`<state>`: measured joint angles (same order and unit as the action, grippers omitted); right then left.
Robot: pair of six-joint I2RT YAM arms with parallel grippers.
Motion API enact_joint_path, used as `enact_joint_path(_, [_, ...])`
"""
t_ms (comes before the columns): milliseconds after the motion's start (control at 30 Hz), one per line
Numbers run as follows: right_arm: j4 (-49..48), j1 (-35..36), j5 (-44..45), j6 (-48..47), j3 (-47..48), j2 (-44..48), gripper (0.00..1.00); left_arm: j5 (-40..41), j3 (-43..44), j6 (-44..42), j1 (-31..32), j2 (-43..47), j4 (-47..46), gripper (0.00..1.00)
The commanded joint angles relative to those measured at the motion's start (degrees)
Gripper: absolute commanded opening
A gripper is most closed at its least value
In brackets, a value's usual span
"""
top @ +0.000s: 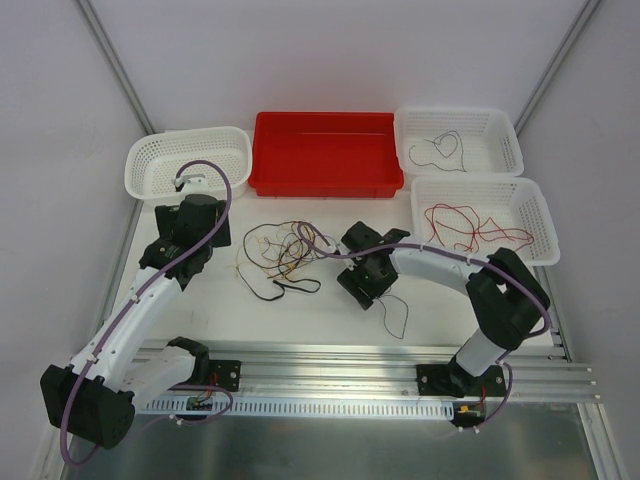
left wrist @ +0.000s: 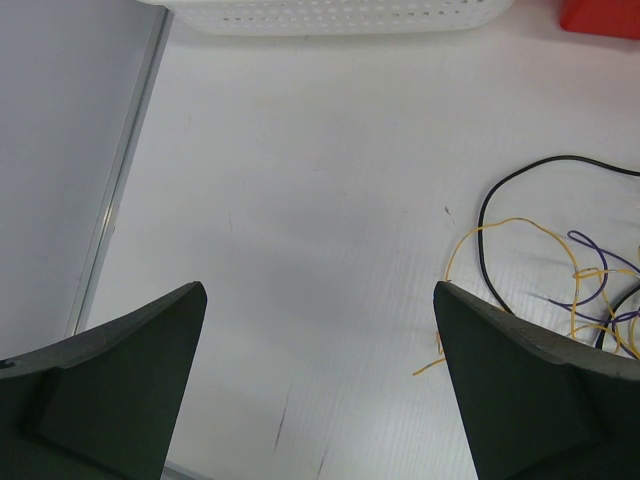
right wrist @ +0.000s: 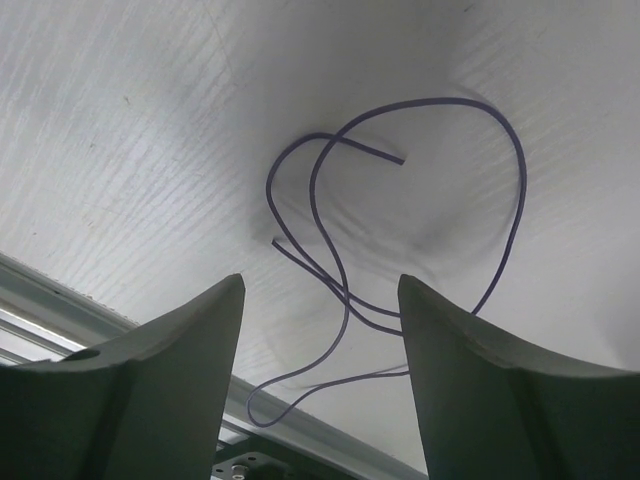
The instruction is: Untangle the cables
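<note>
The far right white basket (top: 458,112) holds one dark cable (top: 445,150), and the near right basket (top: 470,182) holds red cables (top: 465,225). A red bin (top: 325,183) and a left basket (top: 150,180) stand alongside. Tangled cables (top: 280,255) lie on the counter (top: 220,310). Both grippers are spread apart: the left gripper (left wrist: 320,300) over bare counter, the right gripper (right wrist: 320,285) above a loose purple cable (right wrist: 522,185).

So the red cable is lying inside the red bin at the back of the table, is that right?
Not quite. The red cable is lying in the nearer white basket on the right side, not in the red bin. The top external view shows this.
</note>
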<state>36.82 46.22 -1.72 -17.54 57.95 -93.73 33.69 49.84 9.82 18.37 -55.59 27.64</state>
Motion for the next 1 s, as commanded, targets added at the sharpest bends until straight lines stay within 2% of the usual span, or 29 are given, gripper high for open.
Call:
enact_joint_path(0, [1.24, 0.63, 1.10, -2.06, 1.28, -1.79, 0.66, 1.38, -0.27, -0.33, -0.09, 0.49, -1.36, 0.99])
enact_joint_path(100, [1.59, 1.16, 1.36, -2.15, 1.20, -2.68, 0.61, 1.55, -0.19, -0.33, -0.09, 0.40, -1.36, 0.99])
enact_joint_path(200, [1.68, 1.68, 3.56, -2.24, 0.76, -3.38, 0.51, 1.46, -0.19, -0.33, -0.09, 0.40, -1.27, 0.99])
enact_joint_path(233, [1.77, 1.77, 4.34, -2.24, 0.67, -3.39, 0.39, 1.46, -0.19, -0.25, -0.09, 0.40, -1.36, 0.99])
enact_joint_path(433, [3.70, 1.86, 6.90, -3.46, 2.33, 0.39, 0.01, 1.55, -0.19, -0.42, -0.09, 0.31, -1.36, 0.99])
enact_joint_path(600, [8.78, 0.02, 8.57, -5.66, 8.13, 6.97, 0.01, 1.55, -0.27, -0.42, -0.09, 0.14, -1.45, 0.99])
enact_joint_path(700, [10.98, -3.75, 8.40, -7.07, 14.54, 9.97, 0.01, 1.38, -0.19, -0.42, -0.09, -0.04, -1.36, 0.99])
enact_joint_path(800, [11.96, -8.94, 9.62, -7.42, 22.10, 12.26, 0.01, 1.20, -0.19, -0.42, -0.09, -0.04, -1.36, 0.99])
enact_joint_path(967, [8.54, -19.39, 17.35, -5.23, 32.56, 11.21, 0.01, 0.58, -0.10, -0.42, -0.09, -0.39, -1.36, 0.99])
